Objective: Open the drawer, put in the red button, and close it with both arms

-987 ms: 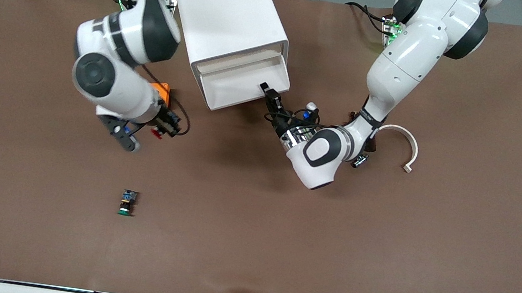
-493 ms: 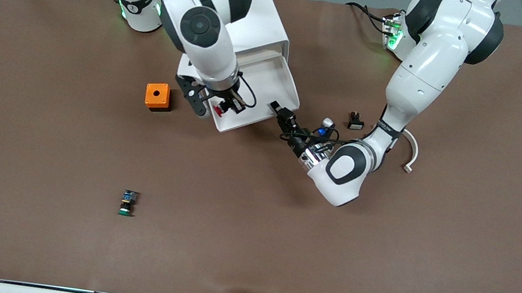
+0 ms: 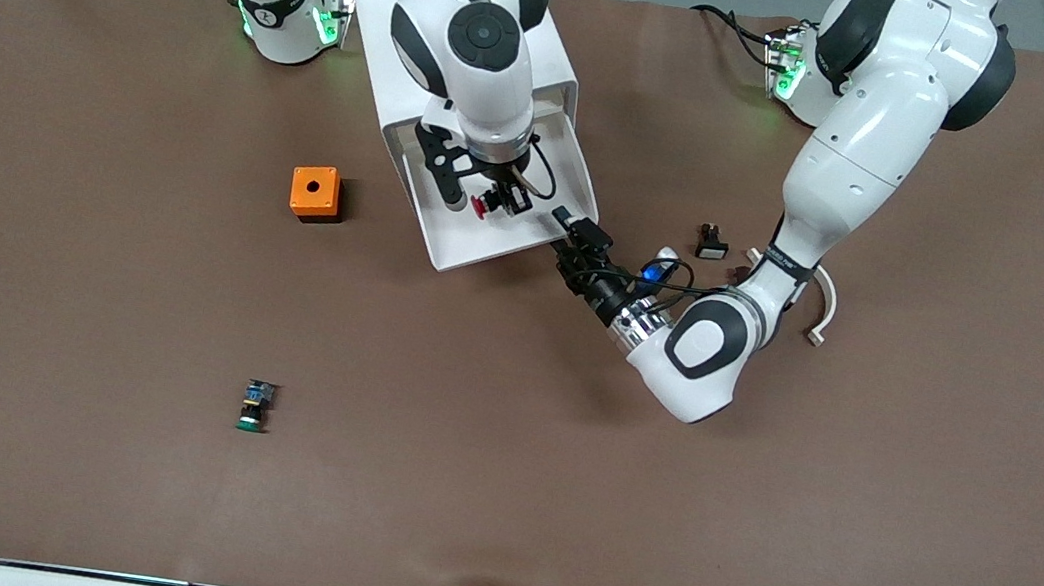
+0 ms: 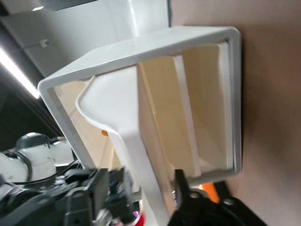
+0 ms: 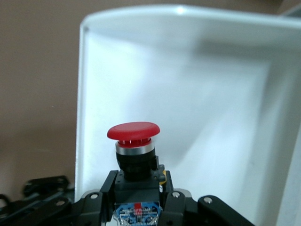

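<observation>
- Our right tool [image 3: 493, 204] grips the red button [image 5: 133, 132] directly over the open drawer [image 3: 528, 243], cap forward; release drops it inside.
- Our left tool [image 3: 575, 234] sits at the drawer's front lip, fingers parted, holding nothing.

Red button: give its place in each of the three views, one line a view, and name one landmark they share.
Front view: the red button is held in the right hand over the open white drawer.
Left wrist view: only a sliver of red at the picture's edge, probably the button.
Right wrist view: button centred, clamped upright, cap up.
Shared landmark: the white drawer.
</observation>
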`<move>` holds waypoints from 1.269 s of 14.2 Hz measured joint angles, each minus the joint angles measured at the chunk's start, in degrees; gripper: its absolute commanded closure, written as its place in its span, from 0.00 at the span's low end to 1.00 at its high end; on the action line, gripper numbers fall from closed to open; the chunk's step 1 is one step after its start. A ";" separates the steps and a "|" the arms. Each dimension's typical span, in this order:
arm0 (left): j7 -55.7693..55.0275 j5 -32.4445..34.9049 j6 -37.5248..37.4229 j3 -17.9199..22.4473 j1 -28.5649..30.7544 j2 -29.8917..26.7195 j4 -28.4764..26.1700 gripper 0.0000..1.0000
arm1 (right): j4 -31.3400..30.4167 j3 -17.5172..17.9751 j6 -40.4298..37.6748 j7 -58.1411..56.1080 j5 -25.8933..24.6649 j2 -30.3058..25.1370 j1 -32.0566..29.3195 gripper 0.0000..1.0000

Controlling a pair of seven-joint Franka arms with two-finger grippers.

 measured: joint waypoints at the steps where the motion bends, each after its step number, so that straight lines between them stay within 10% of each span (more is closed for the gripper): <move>1: 3.04 0.00 0.00 0.01 0.71 -0.01 0.27 0.01 | -0.02 -0.01 0.93 1.75 -0.14 0.58 0.66 1.00; 7: 19.52 3.88 -0.03 0.72 2.20 -0.32 6.33 0.01 | 0.00 -0.03 2.60 7.47 -0.33 1.55 3.52 0.92; 9: 28.91 7.89 0.01 1.98 2.06 -0.37 8.48 0.01 | 0.06 -0.03 2.61 9.76 -0.56 1.63 4.45 0.01; 18: 55.19 30.79 15.56 2.59 -2.04 -7.00 12.51 0.01 | 8.49 -1.84 -10.26 -5.56 -4.31 1.51 -1.65 0.00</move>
